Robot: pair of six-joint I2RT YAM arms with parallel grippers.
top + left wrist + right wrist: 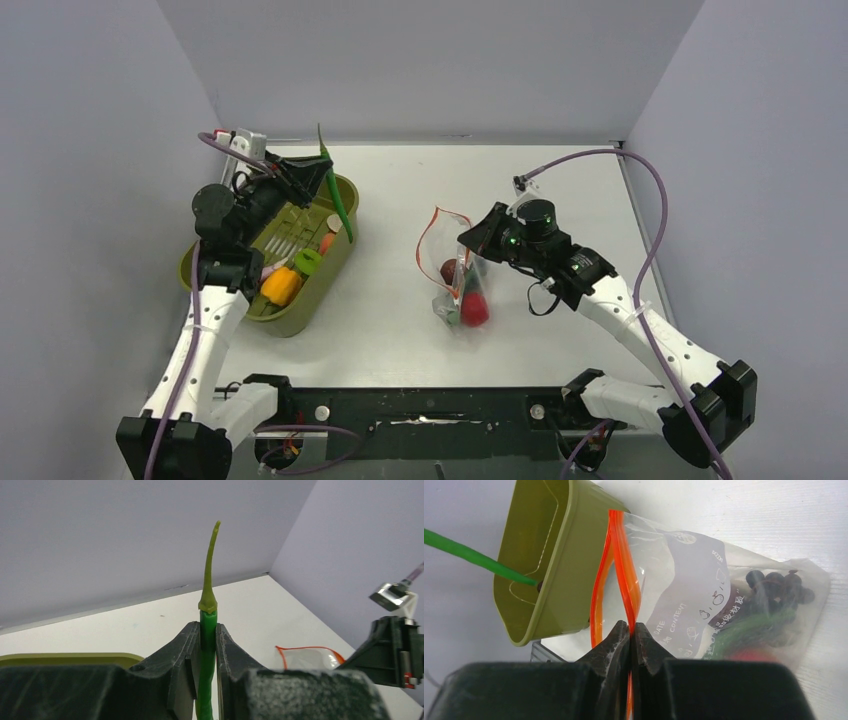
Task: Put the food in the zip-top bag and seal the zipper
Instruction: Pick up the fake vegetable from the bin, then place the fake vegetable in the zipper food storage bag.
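My left gripper [322,178] [208,630] is shut on a long green pepper [333,190] [209,580] and holds it above the far end of the olive-green tub. My right gripper [468,243] [630,626] is shut on one side of the orange-red zipper [424,236] [616,555] and holds the mouth of the clear zip-top bag [452,285] [694,580] open and raised. The bag holds a red round piece [474,308], a dark brown round piece [447,270], a dark grape bunch [779,586] and something green [749,625]. The bag's mouth [310,656] also shows in the left wrist view.
The olive-green tub [296,318] [559,565] stands at the left and holds an orange-yellow piece [281,285], a lime piece [307,261] and an orange piece [327,243]. Grey walls close in the table on three sides. A purple cable [655,215] loops by the right arm.
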